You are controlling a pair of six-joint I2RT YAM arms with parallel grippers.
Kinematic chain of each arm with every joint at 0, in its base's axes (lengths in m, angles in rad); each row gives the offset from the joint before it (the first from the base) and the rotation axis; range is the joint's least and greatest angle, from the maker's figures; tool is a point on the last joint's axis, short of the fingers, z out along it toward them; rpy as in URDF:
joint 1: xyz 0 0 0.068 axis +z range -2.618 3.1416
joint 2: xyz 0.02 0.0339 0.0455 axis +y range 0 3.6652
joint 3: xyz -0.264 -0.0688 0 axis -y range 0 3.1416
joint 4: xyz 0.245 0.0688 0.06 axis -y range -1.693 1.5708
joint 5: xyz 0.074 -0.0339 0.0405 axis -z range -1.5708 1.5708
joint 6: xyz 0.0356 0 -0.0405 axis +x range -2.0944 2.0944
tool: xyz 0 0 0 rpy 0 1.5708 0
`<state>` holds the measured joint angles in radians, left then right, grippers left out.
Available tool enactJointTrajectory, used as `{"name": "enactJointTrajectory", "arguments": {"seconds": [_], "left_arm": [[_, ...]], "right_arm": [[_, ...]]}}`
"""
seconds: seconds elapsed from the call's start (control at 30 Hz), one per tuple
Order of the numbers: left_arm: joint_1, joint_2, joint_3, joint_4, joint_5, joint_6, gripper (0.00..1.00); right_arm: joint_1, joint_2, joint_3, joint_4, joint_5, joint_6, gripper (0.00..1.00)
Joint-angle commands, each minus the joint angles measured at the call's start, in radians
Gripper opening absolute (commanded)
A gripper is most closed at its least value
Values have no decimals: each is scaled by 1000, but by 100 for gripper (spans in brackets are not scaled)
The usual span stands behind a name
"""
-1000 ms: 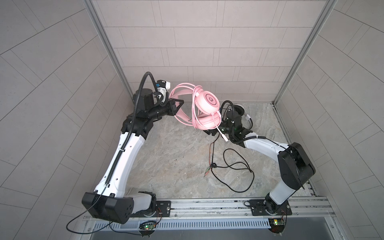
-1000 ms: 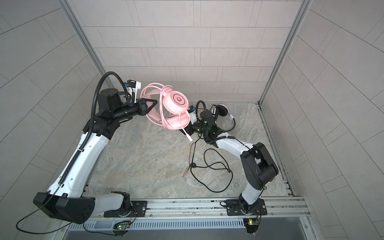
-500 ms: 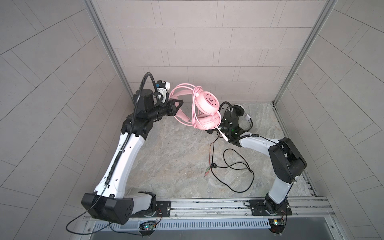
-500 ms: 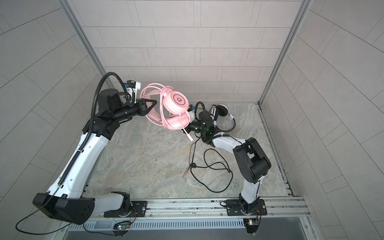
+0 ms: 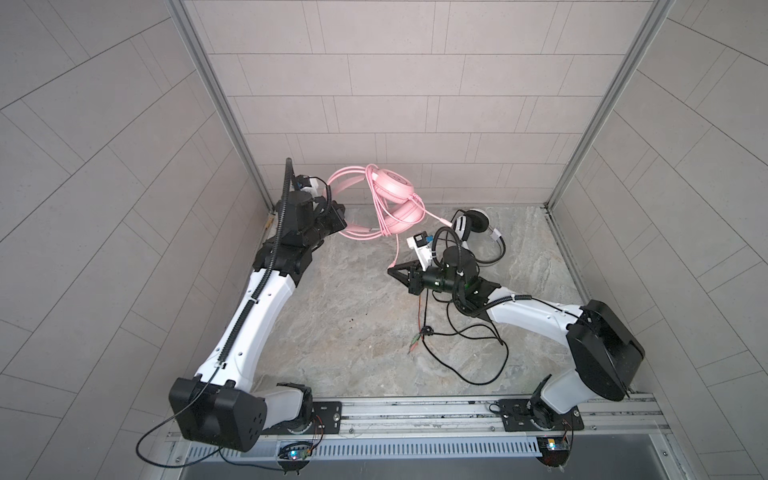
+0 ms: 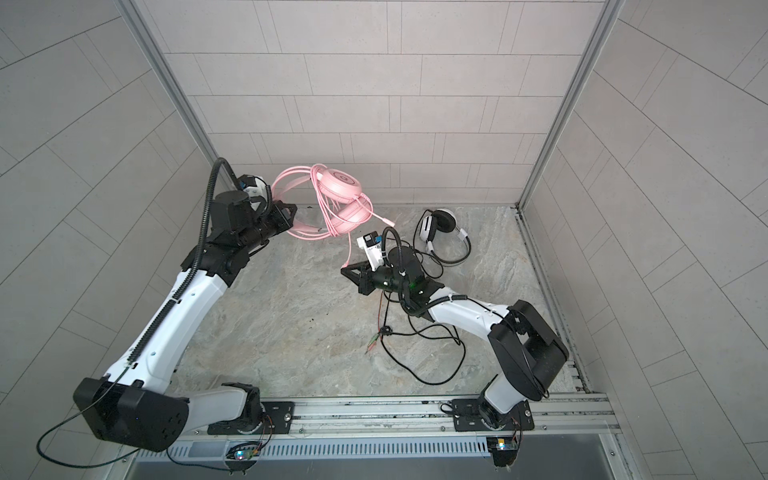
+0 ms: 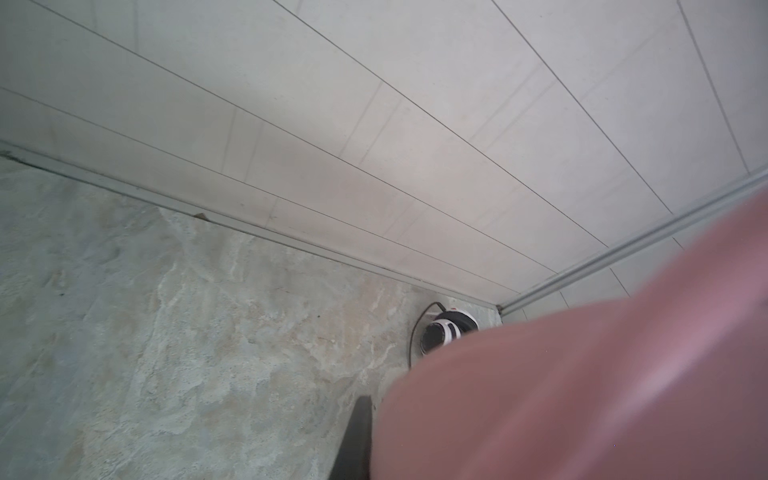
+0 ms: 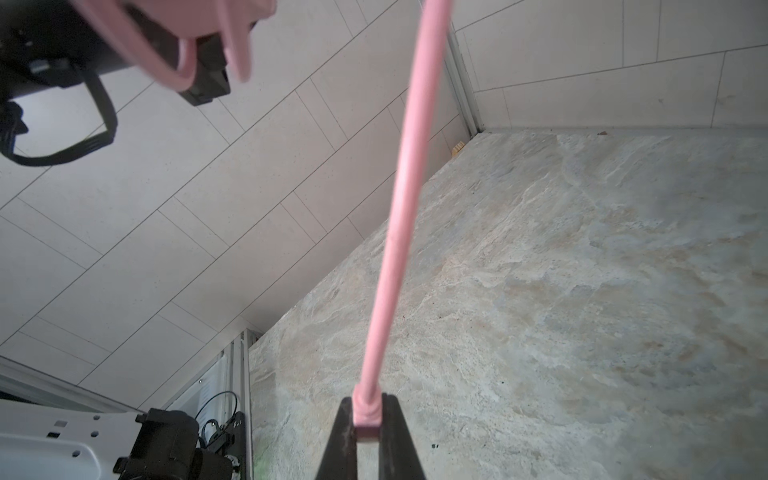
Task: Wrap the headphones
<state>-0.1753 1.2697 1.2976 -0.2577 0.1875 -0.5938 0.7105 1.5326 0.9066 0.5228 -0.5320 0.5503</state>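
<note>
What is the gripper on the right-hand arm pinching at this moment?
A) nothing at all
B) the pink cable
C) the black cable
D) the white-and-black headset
B: the right wrist view shows the right gripper closed on the pink cable, which runs up to the pink headset.

left gripper point(image 6: 290, 218) jaws clamp pink headset point(image 6: 338, 193) aloft | right gripper point(image 6: 344, 271) jaws pinch pink cable point(image 6: 350, 249)

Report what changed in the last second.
The right gripper swung leftward in both top views and shut on the pink cable, drawing it taut below the pink headset. Unchanged: left gripper holding that headset aloft; white-and-black headset and black cable on the table.
</note>
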Motion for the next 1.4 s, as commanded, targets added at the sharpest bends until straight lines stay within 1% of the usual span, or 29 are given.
{"name": "enactJointTrajectory", "arguments": {"seconds": [0.0, 0.1, 0.2, 0.33, 0.4, 0.5, 0.6, 0.73, 0.87, 1.07, 1.23, 1.37], "left_arm": [[0, -16, -13, 138, -117, -112, 0], [0, -12, -19, 144, -136, -125, 0], [0, -20, -19, 124, -191, -126, 0], [0, -48, -41, 113, -317, -118, 0], [0, -61, -59, 131, -362, -125, 0], [0, -67, -82, 163, -380, -125, 0], [0, -36, -50, 87, -394, -75, 0], [-7, -11, -66, 45, -392, -18, 0], [-35, 14, -67, -27, -430, 55, 0], [-112, 41, -59, -81, -476, 164, 0], [-159, 46, -44, -123, -464, 239, 0], [-194, 36, -49, -146, -462, 284, 0]], "right_arm": [[34, -40, -29, -23, 70, 3, 5], [60, -29, -34, -55, 80, 6, 5], [89, -44, -39, -93, 112, -17, 5], [137, -81, -11, -225, 170, -98, 5], [167, -78, 26, -327, 184, -149, 5], [208, -78, 91, -478, 236, -233, 5], [216, -102, 143, -591, 284, -287, 5], [220, -78, 318, -868, 318, -421, 5], [226, -60, 468, -1074, 408, -554, 5], [227, -5, 643, -1210, 544, -654, 5], [224, 47, 742, -1251, 697, -730, 4], [223, 81, 808, -1265, 768, -772, 4]]}}
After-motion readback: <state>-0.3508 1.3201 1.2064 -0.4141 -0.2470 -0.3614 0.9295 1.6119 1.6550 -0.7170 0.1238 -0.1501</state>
